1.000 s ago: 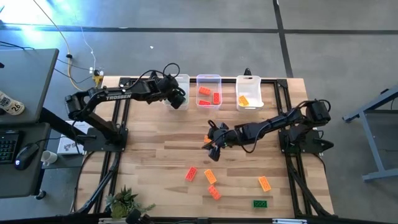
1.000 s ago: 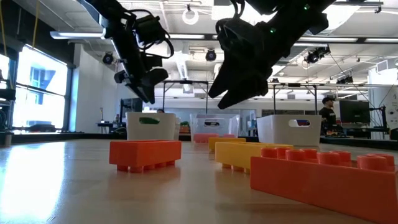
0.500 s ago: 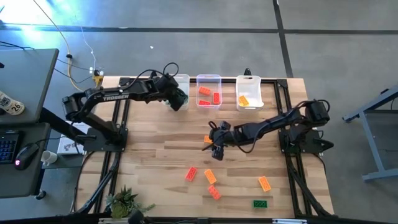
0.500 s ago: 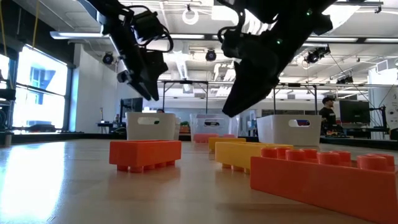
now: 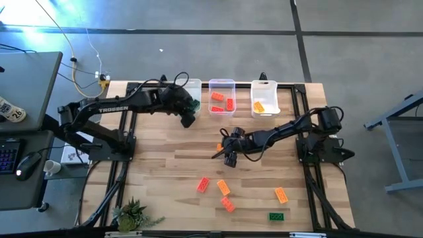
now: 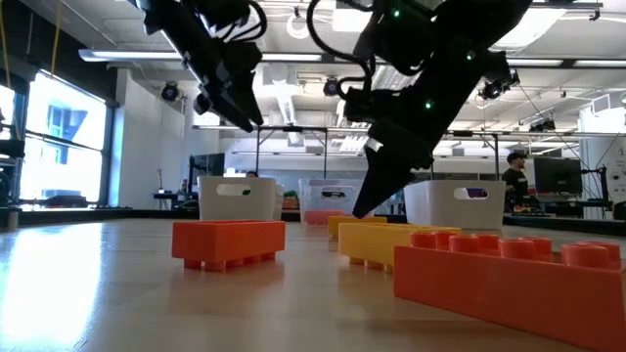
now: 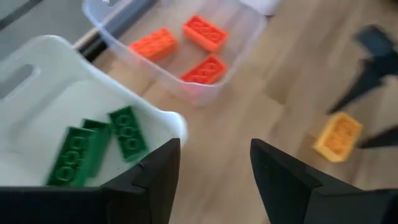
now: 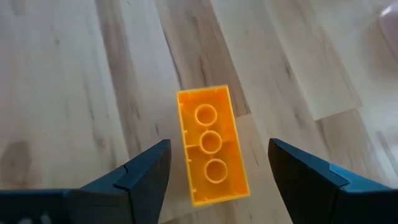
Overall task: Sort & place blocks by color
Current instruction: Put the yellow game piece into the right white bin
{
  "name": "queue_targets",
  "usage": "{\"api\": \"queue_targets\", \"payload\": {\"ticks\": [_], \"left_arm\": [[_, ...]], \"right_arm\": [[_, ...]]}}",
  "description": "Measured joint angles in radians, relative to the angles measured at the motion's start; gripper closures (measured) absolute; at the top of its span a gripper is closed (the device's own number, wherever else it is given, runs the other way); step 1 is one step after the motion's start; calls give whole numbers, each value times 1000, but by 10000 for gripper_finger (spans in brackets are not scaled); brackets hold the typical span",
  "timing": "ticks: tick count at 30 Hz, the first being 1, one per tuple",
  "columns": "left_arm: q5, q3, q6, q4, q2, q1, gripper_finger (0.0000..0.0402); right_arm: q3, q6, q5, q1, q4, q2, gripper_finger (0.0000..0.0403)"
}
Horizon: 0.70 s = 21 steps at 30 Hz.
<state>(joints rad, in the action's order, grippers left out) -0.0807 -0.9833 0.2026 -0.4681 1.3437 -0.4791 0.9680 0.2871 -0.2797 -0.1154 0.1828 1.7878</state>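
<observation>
Right gripper [image 8: 214, 180], fingers apart, hangs over an orange rectangular plastic brick [image 8: 212, 145] lying hollow side up, three round tubes showing, on the wood-grain table [image 8: 74, 74] at frame centre. Left gripper [image 7: 214, 180], fingers apart, sits beside the white smooth-walled bin [image 7: 56, 93] holding green studded bricks [image 7: 128, 131], lower left.

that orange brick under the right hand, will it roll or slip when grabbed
The orange brick lies underside up, flat on the wood, so it probably won't roll. It looks like rigid, hollow plastic: likely light, and smooth sides might slide unless the open right hand closes squarely.
</observation>
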Motion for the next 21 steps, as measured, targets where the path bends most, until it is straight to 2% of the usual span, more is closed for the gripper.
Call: {"api": "queue_targets", "payload": {"ticks": [10, 14, 20, 21], "left_arm": [[2, 0, 83, -45, -10, 175, 218], [-5, 0, 95, -44, -10, 234, 218], [-13, 0, 121, -44, -9, 281, 218], [-13, 0, 130, -44, -9, 287, 218]], "right_arm": [[0, 19, 25, 7, -1, 56, 158], [2, 56, 55, 18, -6, 69, 196], [2, 79, 56, 23, -13, 68, 288], [2, 79, 56, 23, -15, 68, 290]]}}
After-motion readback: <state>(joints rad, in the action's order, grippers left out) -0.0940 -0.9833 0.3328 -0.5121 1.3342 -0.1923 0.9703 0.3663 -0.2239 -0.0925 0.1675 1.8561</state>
